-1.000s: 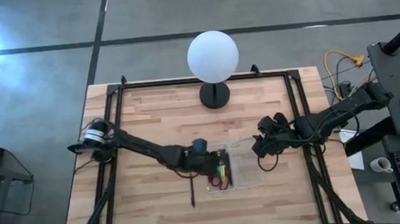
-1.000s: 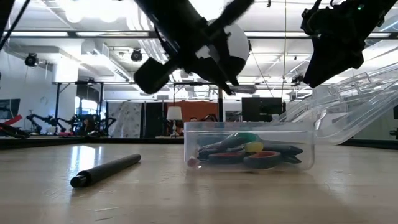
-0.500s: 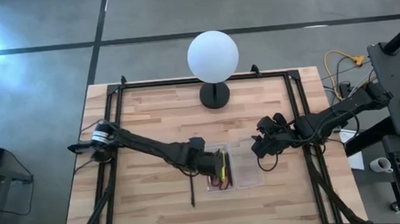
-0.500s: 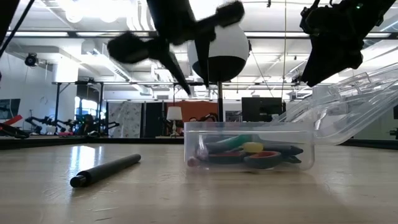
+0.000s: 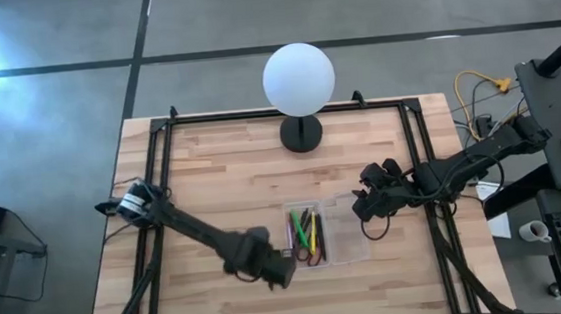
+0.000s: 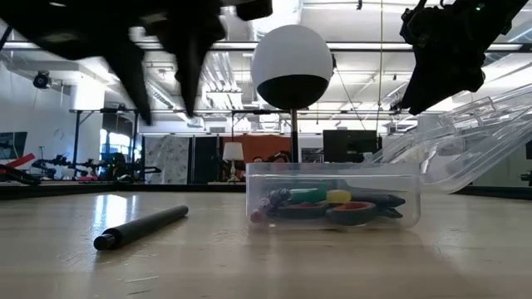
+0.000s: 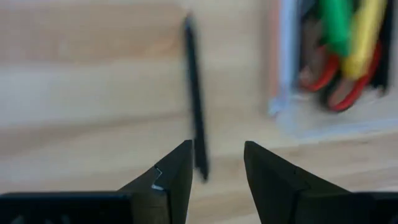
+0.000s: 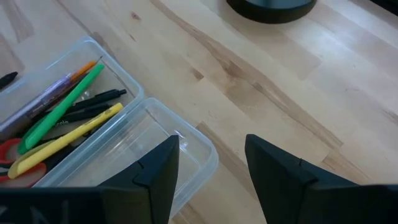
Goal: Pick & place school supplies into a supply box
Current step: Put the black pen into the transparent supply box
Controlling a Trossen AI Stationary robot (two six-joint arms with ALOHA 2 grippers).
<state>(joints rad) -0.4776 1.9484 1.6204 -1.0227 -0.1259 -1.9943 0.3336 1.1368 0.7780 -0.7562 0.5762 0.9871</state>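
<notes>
The left gripper is hovering over the table just beside the supply box, at the box's near-left corner, with its fingers spread and pinching nothing. A dark pen is lying on the table directly ahead of those fingers, close to the supply box but outside it. The supply box is sitting with its clear lid tilted back, and it is holding a green pen, a yellow pen, red-handled scissors and other slim items. The right gripper is waiting on the far side of the supply box from the left one, above the lid, with its fingers also spread and empty. The globe lamp is standing well behind the supply box.
</notes>
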